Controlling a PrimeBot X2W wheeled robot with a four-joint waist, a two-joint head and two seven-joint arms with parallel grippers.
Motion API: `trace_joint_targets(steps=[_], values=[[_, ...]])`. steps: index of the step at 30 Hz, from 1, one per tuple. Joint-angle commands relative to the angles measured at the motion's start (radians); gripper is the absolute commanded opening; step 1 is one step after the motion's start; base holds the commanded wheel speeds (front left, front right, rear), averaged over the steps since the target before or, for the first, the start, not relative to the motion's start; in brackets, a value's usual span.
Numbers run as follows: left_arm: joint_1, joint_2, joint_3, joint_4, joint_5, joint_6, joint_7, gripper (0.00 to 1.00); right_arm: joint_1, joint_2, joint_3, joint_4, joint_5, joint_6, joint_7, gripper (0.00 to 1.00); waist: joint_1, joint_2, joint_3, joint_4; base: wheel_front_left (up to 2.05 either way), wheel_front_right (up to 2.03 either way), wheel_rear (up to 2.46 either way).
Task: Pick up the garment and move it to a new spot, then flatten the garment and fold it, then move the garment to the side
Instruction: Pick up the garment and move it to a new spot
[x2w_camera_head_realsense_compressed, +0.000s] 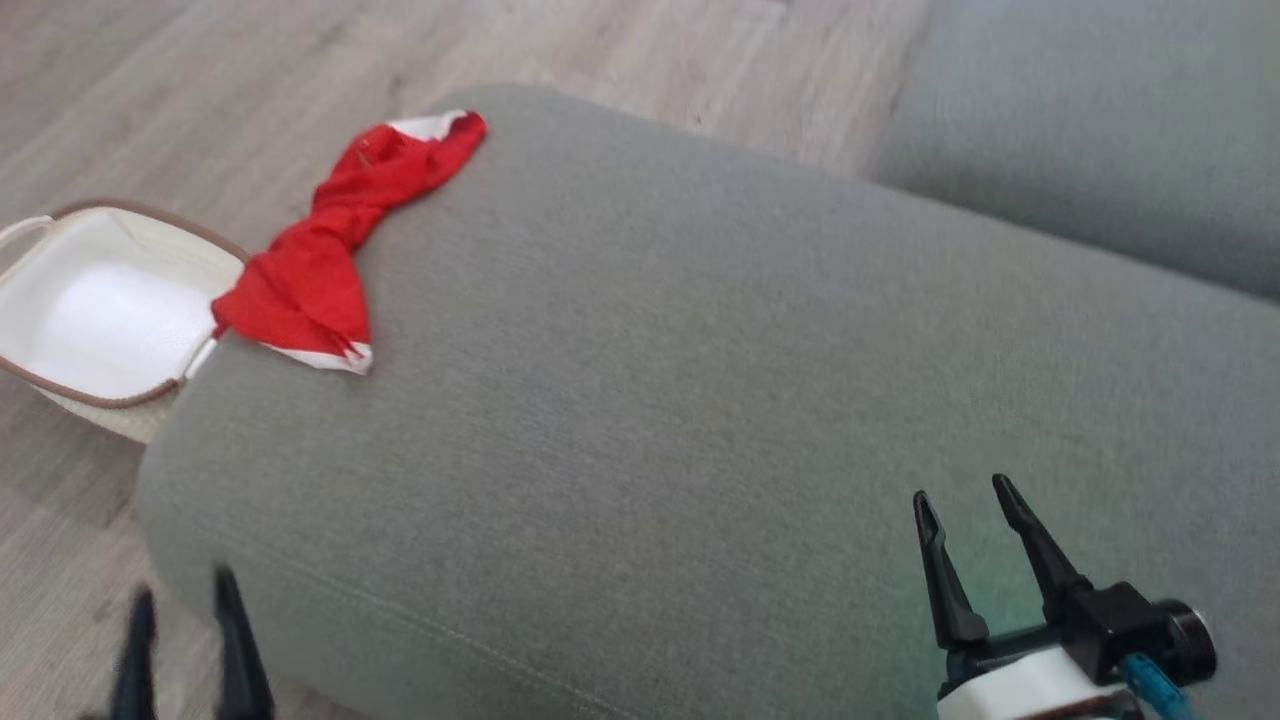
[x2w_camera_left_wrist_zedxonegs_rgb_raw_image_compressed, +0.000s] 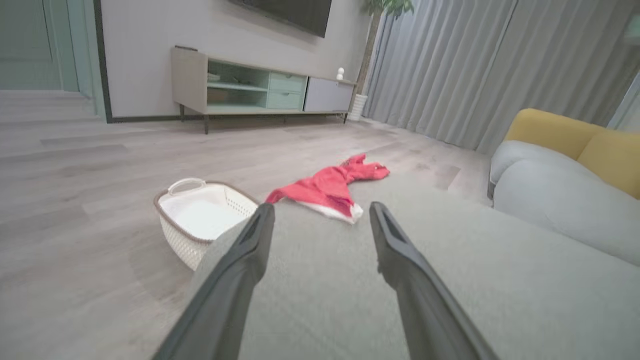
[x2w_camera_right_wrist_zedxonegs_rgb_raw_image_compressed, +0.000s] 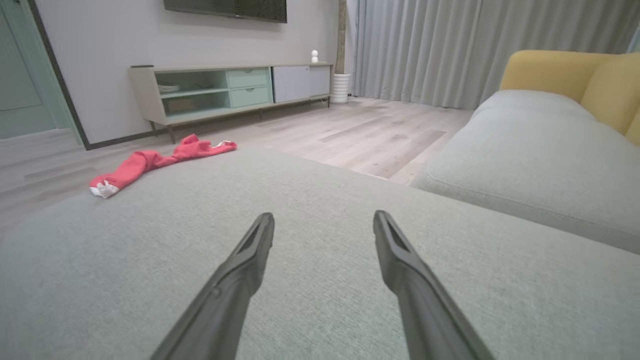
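Soft, even daylight fills the room and looks to come from the side of the pale curtains (x2w_camera_left_wrist_zedxonegs_rgb_raw_image_compressed: 450, 75). Shadows are weak: only a faint dark patch lies on the floor (x2w_camera_left_wrist_zedxonegs_rgb_raw_image_compressed: 75, 200) beside the laundry basket (x2w_camera_left_wrist_zedxonegs_rgb_raw_image_compressed: 182, 245). In the head view the inside of this basket is almost washed out to white. There the left jaws are smeared by blur, while the right jaws are sharp. In the wrist views the door frame (x2w_camera_right_wrist_zedxonegs_rgb_raw_image_compressed: 56, 75) leans at the edge, and the jaws turn soft near the bottom.
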Motion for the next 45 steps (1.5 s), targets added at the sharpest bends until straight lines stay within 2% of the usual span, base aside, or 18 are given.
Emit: trace_joint_targets(steps=[1,3,7,9,12,17,21,23,25,30,36,38,39,42,45], values=[[-0.094,0.006,0.041,-0.037,0.0,-0.004,-0.006,1.0,-0.045,-0.009,0.014,-0.034,-0.021,0.007,-0.014,1.0,0.0001,0.0,0.083,-0.057,0.0,0.0,0.0],[-0.165,0.038,0.057,-0.013,-0.015,-0.008,-0.006,1.0,-0.067,-0.009,0.003,-0.045,-0.059,0.007,-0.014,1.0,0.0001,0.0,0.154,-0.082,0.0,0.0,0.0],[-0.379,0.121,0.062,0.107,-0.12,-0.014,0.029,1.0,-0.124,-0.027,-0.009,-0.071,-0.126,0.007,-0.014,1.0,0.0001,0.0,0.306,-0.128,0.0,0.0,0.0],[-0.494,0.175,0.044,0.179,-0.168,-0.015,0.064,1.0,-0.146,-0.047,-0.014,-0.083,-0.143,0.007,-0.014,1.0,0.0001,0.0,0.375,-0.147,0.0,0.0,0.0],[-0.662,0.228,0.004,0.282,-0.259,-0.016,0.104,1.0,-0.168,-0.071,-0.031,-0.101,-0.157,0.007,-0.012,1.0,0.0001,0.0,0.454,-0.164,0.0,0.0,0.0],[-0.875,0.29,-0.038,0.535,-0.363,-0.016,0.152,1.0,-0.176,-0.088,-0.022,-0.128,-0.167,0.007,0.002,1.0,0.0001,0.0,0.53,-0.193,0.0,0.0,0.0],[-1.005,0.33,-0.023,0.74,-0.39,-0.008,0.151,1.0,-0.17,-0.092,-0.021,-0.159,-0.168,0.007,0.012,1.0,0.0001,0.0,0.564,-0.214,0.0,0.0,0.0],[-1.055,0.356,-0.022,0.827,-0.371,0.017,0.124,1.0,-0.165,-0.095,-0.022,-0.172,-0.168,0.007,0.017,1.0,0.0001,0.0,0.575,-0.223,0.0,0.0,0.0],[-1.095,0.368,-0.024,0.899,-0.361,0.034,0.102,1.0,-0.159,-0.096,-0.028,-0.183,-0.165,0.007,0.021,1.0,0.0001,0.0,0.581,-0.229,0.0,0.0,0.0],[-1.157,0.376,-0.044,1.052,-0.349,0.053,0.133,1.0,-0.147,-0.097,-0.043,-0.21,-0.162,0.007,0.03,1.0,0.0001,0.0,0.591,-0.233,0.0,0.0,0.0],[-1.19,0.375,-0.053,1.161,-0.348,0.094,0.187,1.0,-0.144,-0.096,-0.049,-0.228,-0.162,0.007,0.041,1.0,0.0001,0.0,0.592,-0.231,0.0,0.0,0.0],[-1.194,0.371,-0.054,1.182,-0.354,0.095,0.218,1.0,-0.145,-0.095,-0.05,-0.23,-0.16,0.007,0.043,1.0,0.0001,0.0,0.589,-0.23,0.0,0.0,0.0],[-1.194,0.37,-0.053,1.188,-0.357,0.094,0.224,0.0,-0.145,-0.094,-0.05,-0.229,-0.158,0.007,0.044,1.0,0.0001,0.0,0.585,-0.229,0.0,0.0,0.0],[-1.19,0.375,-0.07,1.195,-0.347,0.068,0.226,0.0,-0.147,-0.089,-0.049,-0.218,-0.152,0.007,0.041,1.0,0.0001,0.0,0.567,-0.232,0.0,0.0,0.0],[-1.204,0.388,-0.08,1.179,-0.34,0.047,0.185,0.0,-0.152,-0.078,-0.045,-0.198,-0.142,0.007,0.031,1.0,0.0001,0.0,0.534,-0.241,0.0,0.0,0.0]])
